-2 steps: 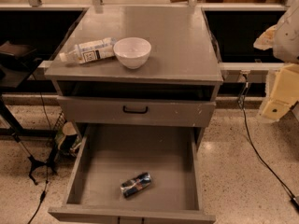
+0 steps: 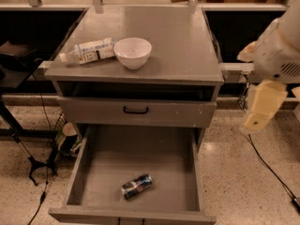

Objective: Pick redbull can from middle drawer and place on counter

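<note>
Camera view shows the small dark blue and silver drink can (image 2: pixel 137 186) lying on its side near the front of the open deep grey metal middle drawer (image 2: pixel 140 156). The cream pincer (image 2: pixel 261 108) hangs at the right, beside the scuffed grey metal desk (image 2: pixel 178 43) and well apart from the can; it is open.

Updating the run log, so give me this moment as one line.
can: lying in open drawer, not picked | gripper: right of cabinet, clear of can | counter: bottle, bowl
</note>
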`<state>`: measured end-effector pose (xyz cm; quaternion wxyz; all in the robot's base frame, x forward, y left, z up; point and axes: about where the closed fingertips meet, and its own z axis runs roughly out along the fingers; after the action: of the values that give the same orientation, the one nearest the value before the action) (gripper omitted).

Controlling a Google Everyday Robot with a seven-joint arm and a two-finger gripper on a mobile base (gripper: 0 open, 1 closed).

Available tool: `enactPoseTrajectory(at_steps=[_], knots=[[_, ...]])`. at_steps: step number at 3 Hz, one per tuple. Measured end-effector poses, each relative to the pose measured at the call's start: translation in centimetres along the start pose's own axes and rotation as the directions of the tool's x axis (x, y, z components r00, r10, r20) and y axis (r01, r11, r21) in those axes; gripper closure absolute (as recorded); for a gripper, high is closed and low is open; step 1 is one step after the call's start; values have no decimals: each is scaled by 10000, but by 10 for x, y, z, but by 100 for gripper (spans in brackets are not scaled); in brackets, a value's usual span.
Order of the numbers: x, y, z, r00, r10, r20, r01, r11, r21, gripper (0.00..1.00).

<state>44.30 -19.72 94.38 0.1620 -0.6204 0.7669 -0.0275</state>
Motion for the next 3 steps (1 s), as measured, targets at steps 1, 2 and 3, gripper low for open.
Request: enactPoseTrajectory(at_steps=[1,2,3], knots=[[-30,18,77,9930,-1072,493,1093,9932,-409,0],[-67,37,166,9619,-2624,764,2692,9578,-1005,0],[-111,61,256,8795,-4617,1152,4749,8669,-1516,0]])
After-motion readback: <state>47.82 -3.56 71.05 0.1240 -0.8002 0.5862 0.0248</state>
